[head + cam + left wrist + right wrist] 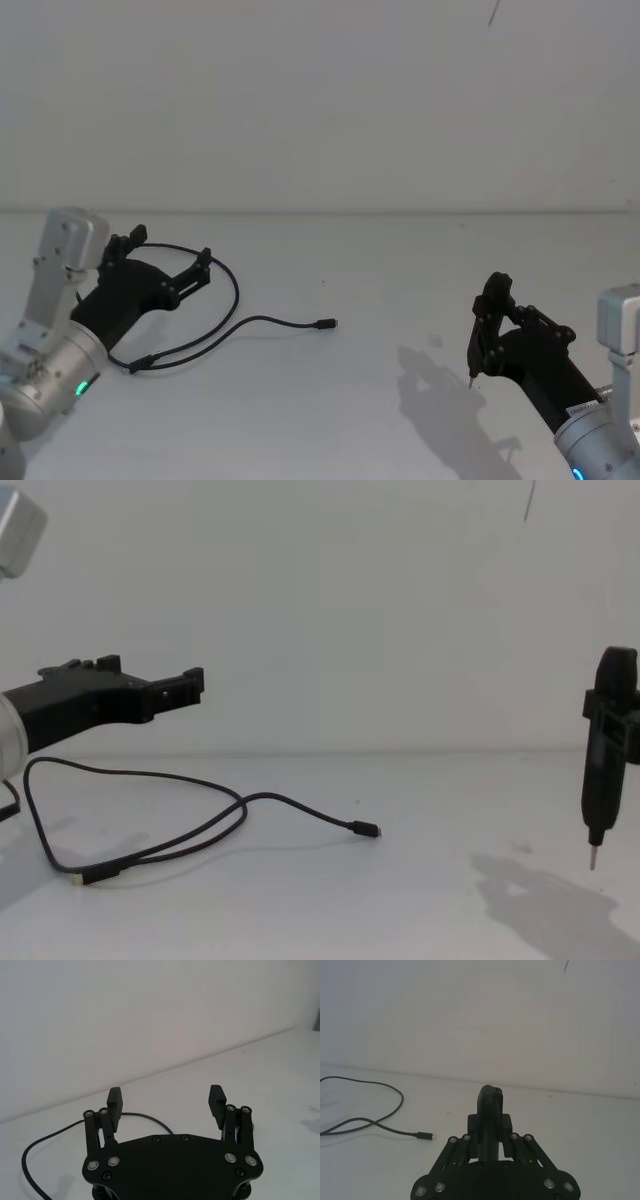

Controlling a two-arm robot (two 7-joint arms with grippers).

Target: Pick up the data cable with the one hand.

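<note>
1. Head view: the cable (237, 290) lies flat on the white table (350, 420), on our left half. Its long run goes left to right, and one small plug points right, toward the table's middle.
2. The other plug lies nearer to us on the left, close beside our left wrist. Between the two ends the cord bends back into a wide loop that bulges toward the far wall.
3. Our left gripper (170, 246), the one with the green ring, reaches forward and to the right over that loop. In the chest view it is held about level, clear above the cord and not touching it.
4. Its fingers are spread wide with nothing between them. In the left wrist view the cord curves past just below the left fingertip (114, 1096).
5. Our right gripper (490, 320) hangs on the right side, well apart from the cable. Its fingers are pressed together on a black tool (605, 770), which stands upright with its metal tip down, just above the table.
6. Bare table lies between the right-pointing plug and the tool's shadow, and the loop sits short of the table's far edge
</note>
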